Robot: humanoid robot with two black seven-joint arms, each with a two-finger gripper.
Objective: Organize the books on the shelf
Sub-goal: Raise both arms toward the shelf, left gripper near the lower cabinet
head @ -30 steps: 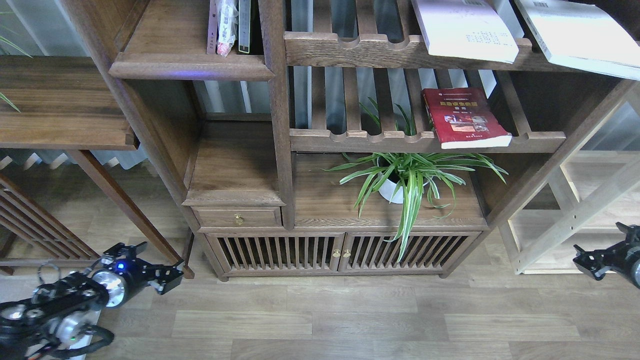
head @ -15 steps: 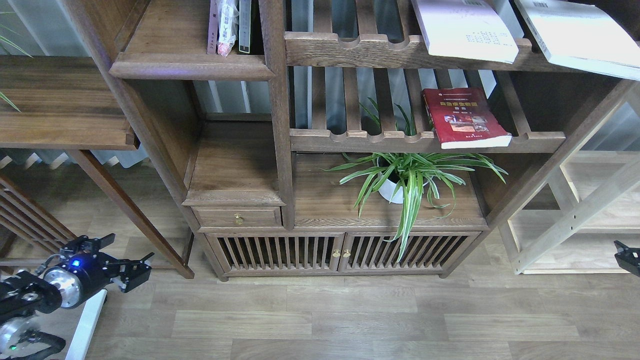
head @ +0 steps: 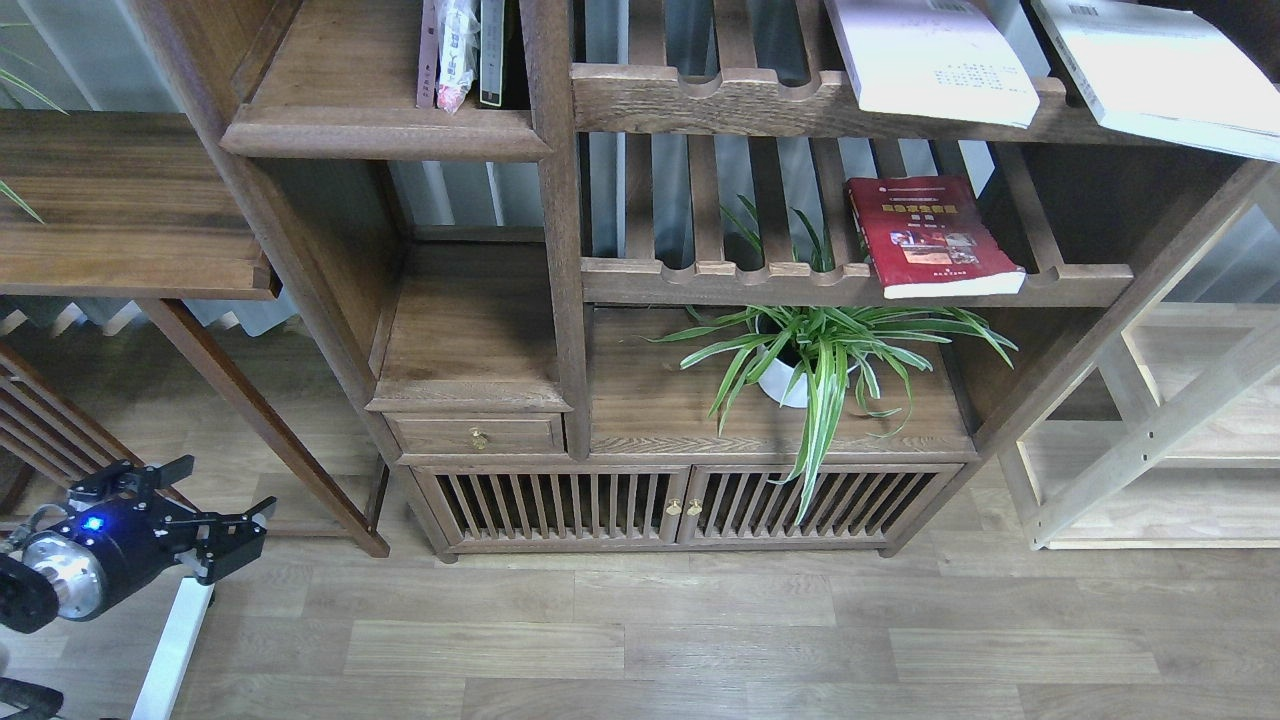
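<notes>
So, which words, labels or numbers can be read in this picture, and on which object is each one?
None can be read for certain.
Red book: yellow title line and small print, too blurred to read.
White book: rows of small dark print, too small.
Second white book: a short dark line near the top edge, unreadable.
Upright books on the dark shelf: spine markings, too small.

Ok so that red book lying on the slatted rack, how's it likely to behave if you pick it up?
The red book looks like a thin paperback, so probably light and somewhat floppy if gripped by one edge. Its cover seems glossy, so it may slip. It overhangs the slatted rack front rail, which likely leaves an edge to grip.
</notes>
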